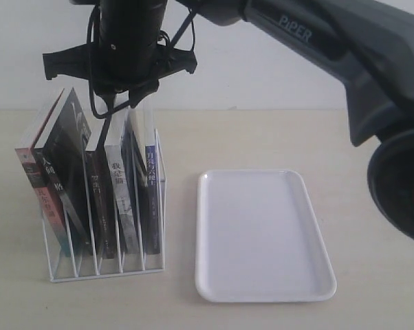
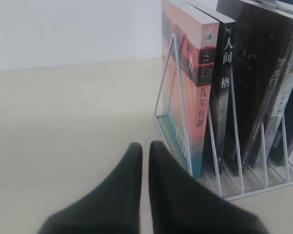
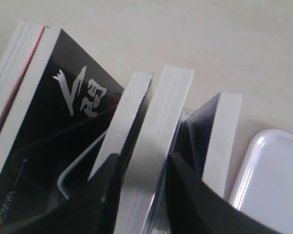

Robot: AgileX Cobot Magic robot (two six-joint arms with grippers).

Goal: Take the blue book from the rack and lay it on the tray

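The white wire rack (image 1: 108, 273) holds several upright books. The blue book (image 1: 150, 173) stands in the slot nearest the white tray (image 1: 262, 234). My right gripper (image 1: 123, 97) reaches across and hangs at the books' top edges. In the right wrist view this gripper (image 3: 142, 157) is open, and its jaws stand either side of the grey-spined book's page edge (image 3: 168, 102). The blue book (image 3: 223, 131) is one place over, beside the tray (image 3: 273, 180). My left gripper (image 2: 145, 146) is shut, holds nothing, and hovers above the table by the rack's (image 2: 263, 187) pink-book end.
A pink-spined book (image 1: 29, 180), a black-spined book (image 1: 57, 187) and a dark book (image 1: 97, 199) fill the other slots, leaning left. The right arm's dark body (image 1: 372, 75) crosses above the tray. A pale wall runs behind the table.
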